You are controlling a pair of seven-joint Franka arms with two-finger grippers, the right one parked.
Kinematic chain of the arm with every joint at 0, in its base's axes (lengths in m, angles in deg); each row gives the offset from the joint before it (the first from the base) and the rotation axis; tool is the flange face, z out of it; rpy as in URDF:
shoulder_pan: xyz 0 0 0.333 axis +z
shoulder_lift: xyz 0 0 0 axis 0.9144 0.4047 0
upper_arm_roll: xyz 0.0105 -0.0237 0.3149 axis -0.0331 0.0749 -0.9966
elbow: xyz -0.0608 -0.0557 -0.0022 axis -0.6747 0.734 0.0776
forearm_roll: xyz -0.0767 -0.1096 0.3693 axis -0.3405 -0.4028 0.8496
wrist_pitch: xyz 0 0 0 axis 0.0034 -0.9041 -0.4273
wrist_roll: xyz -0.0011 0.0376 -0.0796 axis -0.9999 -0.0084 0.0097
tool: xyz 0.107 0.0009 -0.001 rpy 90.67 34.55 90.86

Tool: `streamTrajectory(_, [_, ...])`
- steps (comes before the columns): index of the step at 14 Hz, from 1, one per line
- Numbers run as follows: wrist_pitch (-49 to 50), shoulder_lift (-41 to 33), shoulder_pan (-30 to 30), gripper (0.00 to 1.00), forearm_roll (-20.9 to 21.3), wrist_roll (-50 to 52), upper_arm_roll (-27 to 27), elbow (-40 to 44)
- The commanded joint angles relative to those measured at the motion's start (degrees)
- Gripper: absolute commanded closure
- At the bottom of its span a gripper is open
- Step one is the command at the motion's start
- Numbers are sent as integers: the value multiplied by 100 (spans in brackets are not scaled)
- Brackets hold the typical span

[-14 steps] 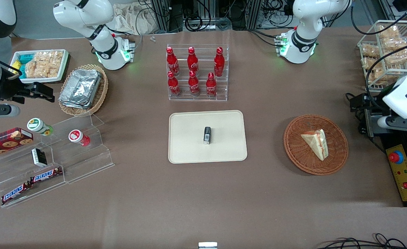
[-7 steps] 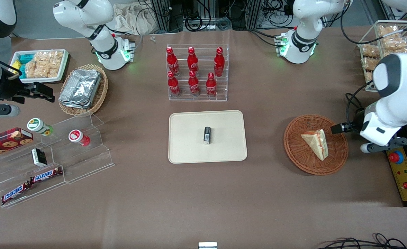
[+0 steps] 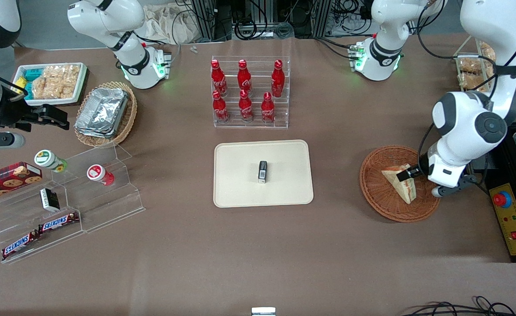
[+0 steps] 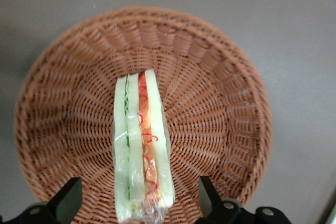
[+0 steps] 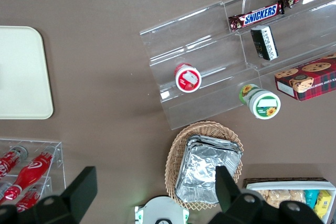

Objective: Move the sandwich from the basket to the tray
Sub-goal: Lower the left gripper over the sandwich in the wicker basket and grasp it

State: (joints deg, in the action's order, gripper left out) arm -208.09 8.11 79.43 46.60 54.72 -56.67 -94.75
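Brown cloth-covered table, lab racks and cables at the back edge. Nearest the front camera among the task things is my gripper, jaws spread wide, hovering above the sandwich, which lies in the basket at the working arm's end. I'd come straight down, keep centred, close gently across the bread. Tray mid-table holds a small dark box; cola bottles stand farther off.

Rough woven wicker basket — glossy clear-wrapped sandwich.

"SNICKERS" on chocolate bars
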Motion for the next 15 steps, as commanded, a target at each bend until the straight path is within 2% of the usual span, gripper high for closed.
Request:
streamTrajectory(1, [-183, 81, 24, 0, 2, 399, 19, -80])
streamTrajectory(7, [-507, 555, 6, 0, 2, 681, 19, -89])
streamTrajectory(8, [-613, 652, -20, 14, 2, 734, 19, -89])
streamTrajectory(10, [-623, 688, -29, 96, 2, 778, 19, -72])
streamTrajectory(11, [-623, 671, -29, 100, 11, 770, 19, -63])
streamTrajectory(14, [-501, 452, -29, 100, 300, 769, 45, -2])
streamTrajectory(15, [-117, 242, -29, 100, 301, 743, 54, 138])
